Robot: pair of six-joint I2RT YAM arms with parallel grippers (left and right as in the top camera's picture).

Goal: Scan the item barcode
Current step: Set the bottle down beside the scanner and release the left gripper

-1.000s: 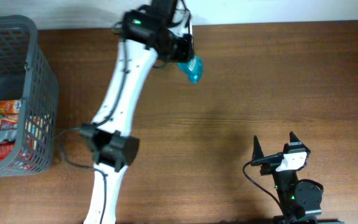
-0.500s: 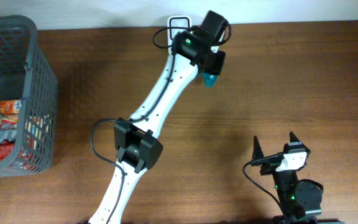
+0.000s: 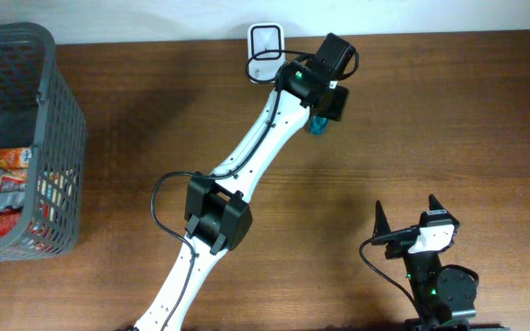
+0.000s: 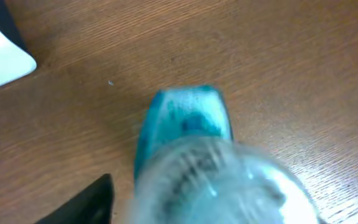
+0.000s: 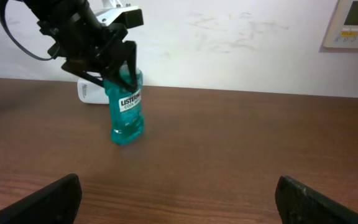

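Bottle [image 5: 127, 106], teal translucent plastic, flat-sided, paper-labelled, upright on grained wooden table [image 5: 241, 155] near white scanner [image 3: 265, 39]; left gripper [image 5: 118, 70] astride its top, clamped or loose indiscernible; right gripper [image 5: 178, 186] spread wide, empty.

We see a teal mouthwash bottle [image 5: 127, 115] with a Listerine label standing upright on the table [image 5: 241, 155], left of centre in the right wrist view. A white scanner [image 5: 89, 93] sits just behind it.

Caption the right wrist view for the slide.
Left gripper straddles the top of an upright teal mouthwash bottle standing on the table, white scanner behind it.
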